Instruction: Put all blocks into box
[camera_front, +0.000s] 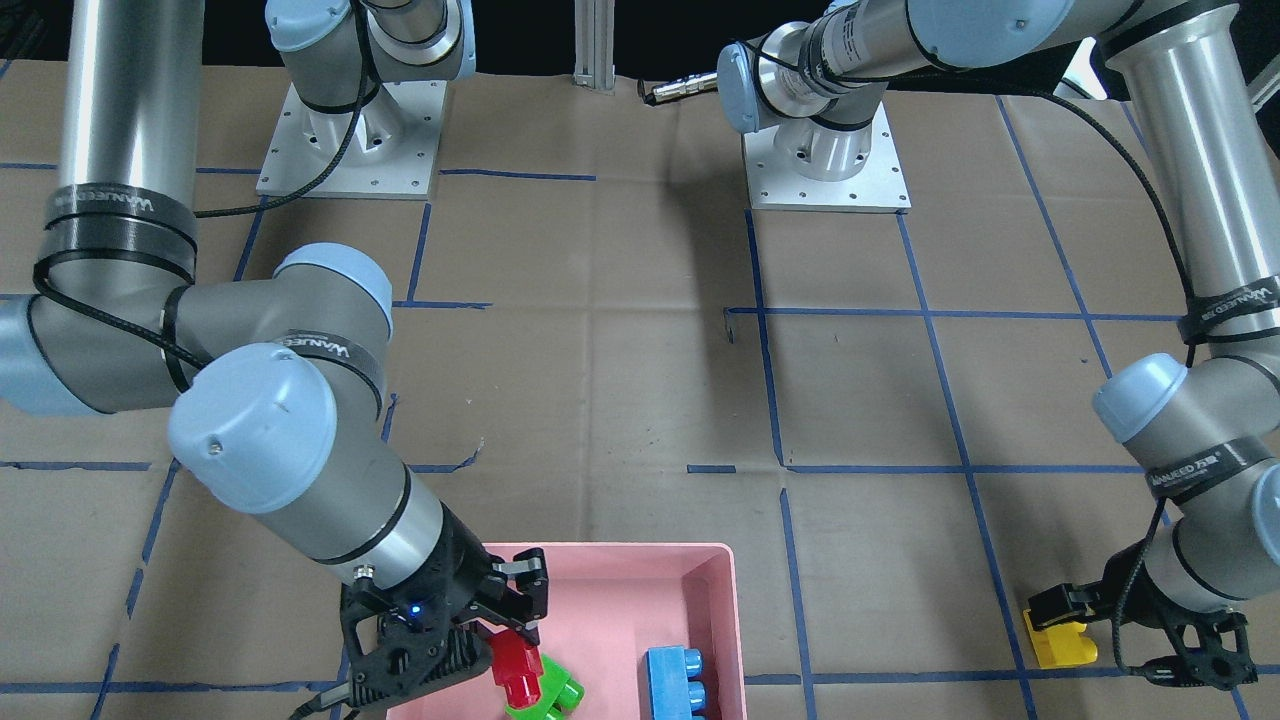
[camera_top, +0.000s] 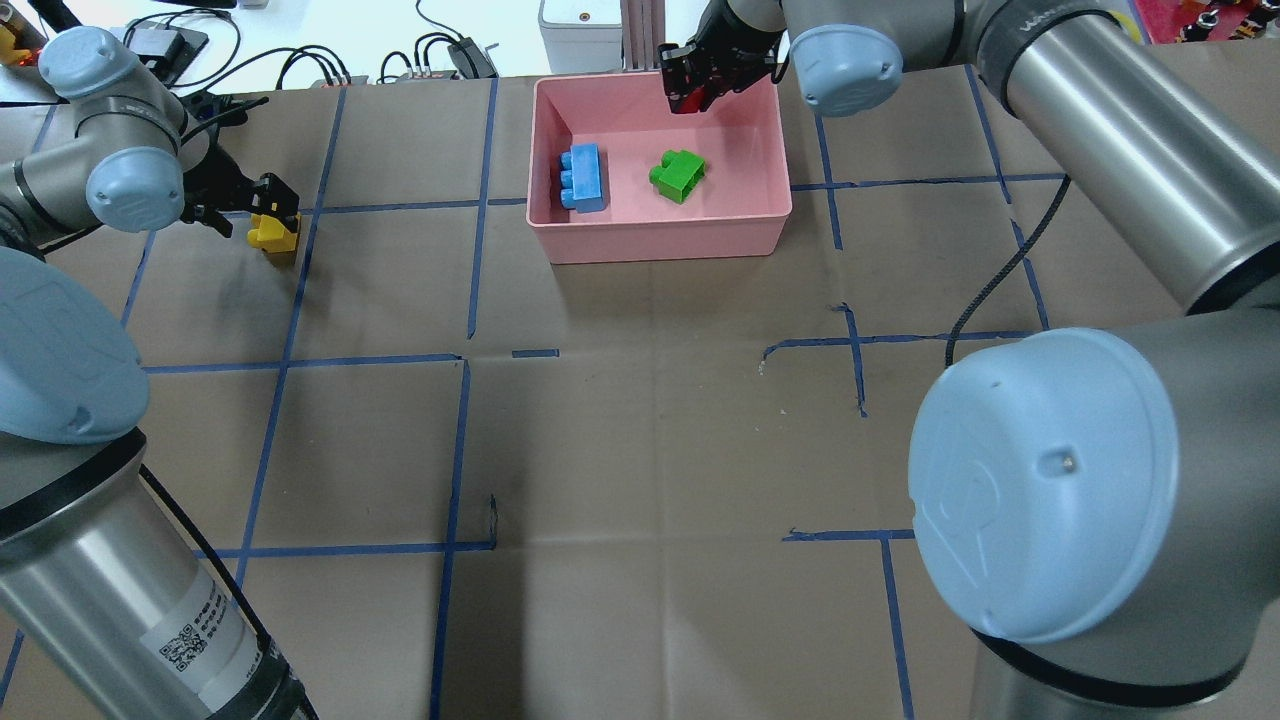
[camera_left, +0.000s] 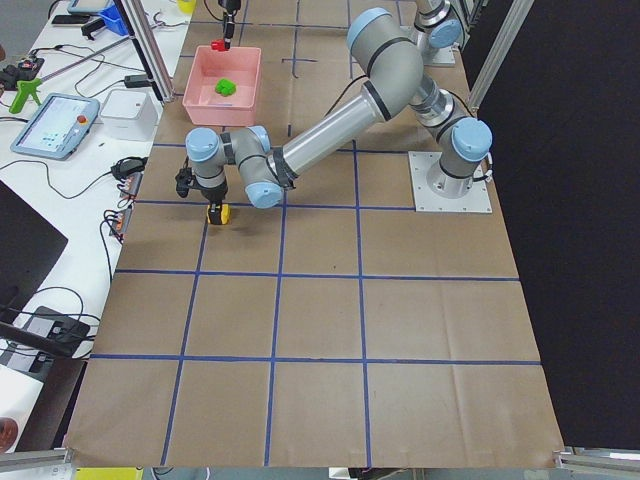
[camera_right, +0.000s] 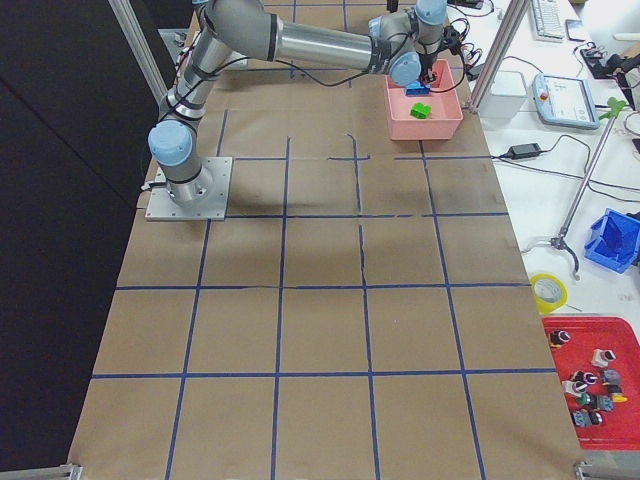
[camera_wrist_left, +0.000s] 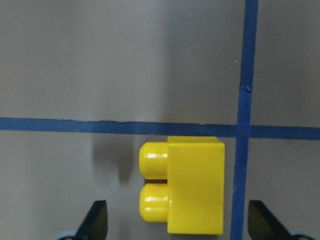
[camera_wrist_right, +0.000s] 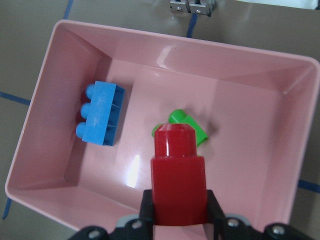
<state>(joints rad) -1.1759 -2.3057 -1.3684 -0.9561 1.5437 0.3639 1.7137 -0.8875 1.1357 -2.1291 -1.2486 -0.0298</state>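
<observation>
Robotics lab: tape-gridded bench (camera_left: 320, 320), teach pendant (camera_left: 55, 122)

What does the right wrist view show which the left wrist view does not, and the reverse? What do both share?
Right wrist only: the right hand shut on the red block above the pink box, where the blue block and green block lie. Left wrist only: the yellow block on the table, within the open left hand. Both: brown table with blue tape.
</observation>
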